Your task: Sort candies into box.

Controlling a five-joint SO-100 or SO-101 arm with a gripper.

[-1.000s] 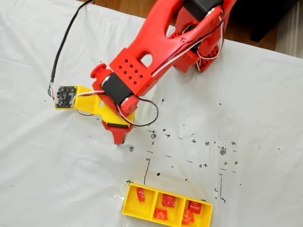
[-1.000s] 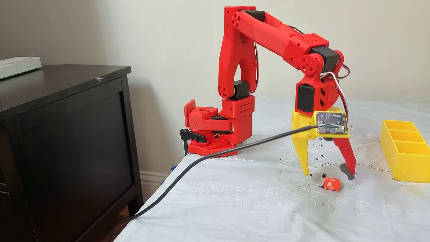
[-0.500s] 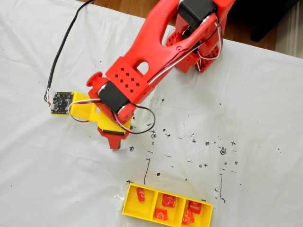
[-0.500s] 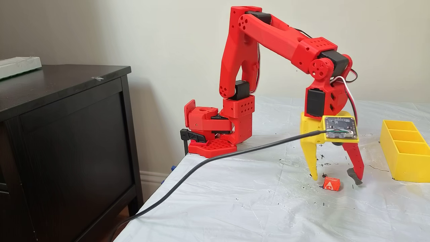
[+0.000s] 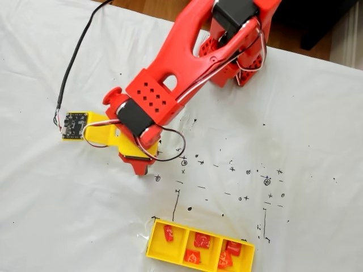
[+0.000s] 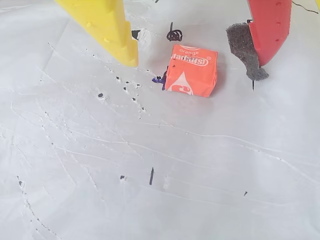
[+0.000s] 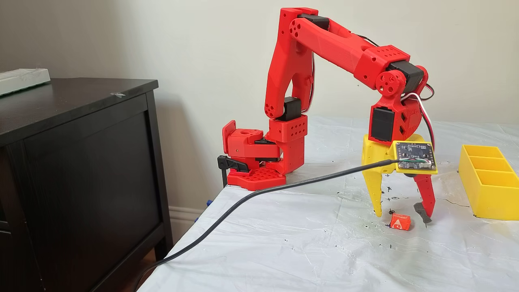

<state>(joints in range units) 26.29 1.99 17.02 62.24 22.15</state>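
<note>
Table: a white, wrinkled cloth (image 7: pixel 308 251) dotted with black pen marks lies under the gripper in all three views.
Arm: red plastic links (image 7: pixel 324 44), perforated at the wrist, reach down from a clamped base; a fixed view from the side shows the whole arm.
Box: the bright yellow three-compartment tray (image 5: pixel 154 241) sits well apart from the gripper; a fixed view from above shows five red candies (image 5: pixel 201 241) inside, while a fixed view from the side shows its outer wall (image 7: pixel 486 194).
Gripper: the gripper (image 7: pixel 401 217) is spread wide and holds nothing, one yellow finger (image 6: pixel 107 30), one red finger (image 6: pixel 270 25) with a grey foam pad (image 6: pixel 242 50).
Loose candy: a square orange wrapped candy (image 6: pixel 191 70) with white lettering lies on the cloth between the fingertips, touching neither.
</note>
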